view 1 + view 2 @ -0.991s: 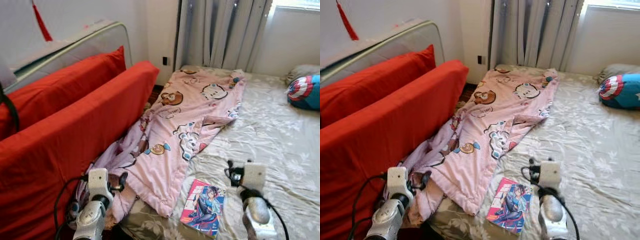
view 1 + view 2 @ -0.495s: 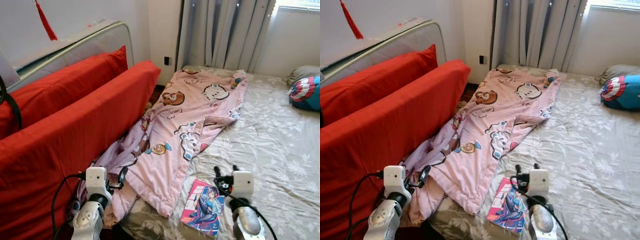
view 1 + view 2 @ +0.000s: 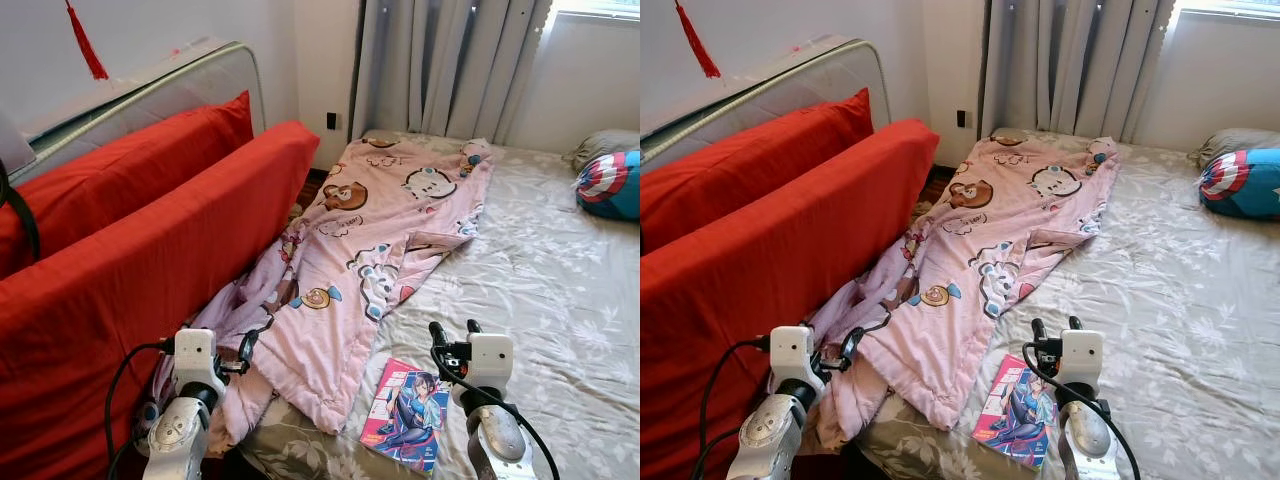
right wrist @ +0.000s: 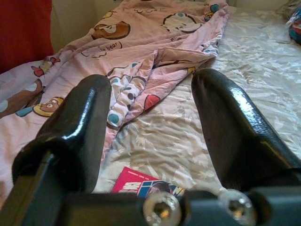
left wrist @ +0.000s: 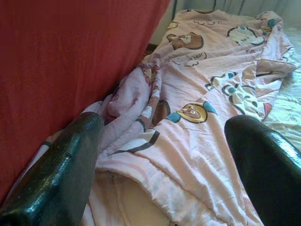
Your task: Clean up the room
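Note:
A pink cartoon-print blanket lies rumpled along the bed's left side, its lower end spilling off the edge by the red cushions. A bright comic book lies flat on the floral sheet near the bed's front edge. My left gripper hovers open at the blanket's bunched lower corner; in the left wrist view the blanket lies between and beyond its fingers. My right gripper is open and empty, raised just above and to the right of the book, pointing up the bed.
Two big red cushions lean along the left, backed by an upright mattress. A Captain America pillow sits at the bed's far right. Grey curtains hang at the head. The right half of the sheet is bare.
My right gripper has shifted a little to the left, closer to the book, and stays open. The left gripper has barely moved.

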Available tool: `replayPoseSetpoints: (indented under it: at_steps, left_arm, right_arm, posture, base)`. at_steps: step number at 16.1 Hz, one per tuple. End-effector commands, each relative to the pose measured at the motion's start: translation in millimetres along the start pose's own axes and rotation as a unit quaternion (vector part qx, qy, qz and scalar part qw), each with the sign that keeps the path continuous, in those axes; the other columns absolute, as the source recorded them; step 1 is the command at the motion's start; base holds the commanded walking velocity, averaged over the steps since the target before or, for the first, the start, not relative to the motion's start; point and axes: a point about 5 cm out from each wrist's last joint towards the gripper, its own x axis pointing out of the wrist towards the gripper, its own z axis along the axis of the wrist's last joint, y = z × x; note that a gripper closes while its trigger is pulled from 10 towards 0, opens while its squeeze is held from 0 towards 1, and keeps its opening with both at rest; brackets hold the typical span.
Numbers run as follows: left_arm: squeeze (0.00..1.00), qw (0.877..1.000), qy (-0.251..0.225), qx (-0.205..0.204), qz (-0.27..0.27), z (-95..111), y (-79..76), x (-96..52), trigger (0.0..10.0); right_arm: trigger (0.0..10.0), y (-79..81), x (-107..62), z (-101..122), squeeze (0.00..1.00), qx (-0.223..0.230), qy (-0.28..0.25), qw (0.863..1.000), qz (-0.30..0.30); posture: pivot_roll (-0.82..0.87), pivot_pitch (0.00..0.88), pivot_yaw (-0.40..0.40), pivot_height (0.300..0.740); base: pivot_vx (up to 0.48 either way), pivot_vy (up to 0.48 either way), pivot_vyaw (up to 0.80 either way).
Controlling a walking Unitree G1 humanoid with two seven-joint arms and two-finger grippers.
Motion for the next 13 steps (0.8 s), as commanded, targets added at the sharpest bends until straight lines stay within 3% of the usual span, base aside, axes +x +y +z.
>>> replayPoseSetpoints:
  at_steps: [1, 10, 13]
  left_arm:
    - [0.0, 1.0, -0.003, -0.004, 0.001, 4.1, 0.0, 2.7, 10.0]
    - [0.0, 1.0, -0.01, -0.003, 0.011, 7.7, 4.3, 2.6, 10.0]
    - [0.0, 1.0, -0.011, -0.003, 0.01, 8.2, 3.7, 3.1, 10.0]
  right_arm:
    - [10.0, -0.9, -0.2, 1.5, 0.0, 0.004, 0.0, 1.0, -0.004]
    - [10.0, 0.3, 1.6, -0.8, 0.0, -0.008, 0.021, 1.0, -0.003]
    - [10.0, 0.6, 1.9, -1.5, 0.0, -0.011, 0.026, 1.0, -0.005]
  posture:
    - [-0.07, 0.0, 0.002, 0.74]
    - [-0.07, 0.0, 0.003, 0.74]
    - [-0.07, 0.0, 0.004, 0.705]
  base:
    - [0.0, 0.0, 0.0]
    - [0.0, 0.0, 0.0]
    - [0.0, 0.0, 0.0]
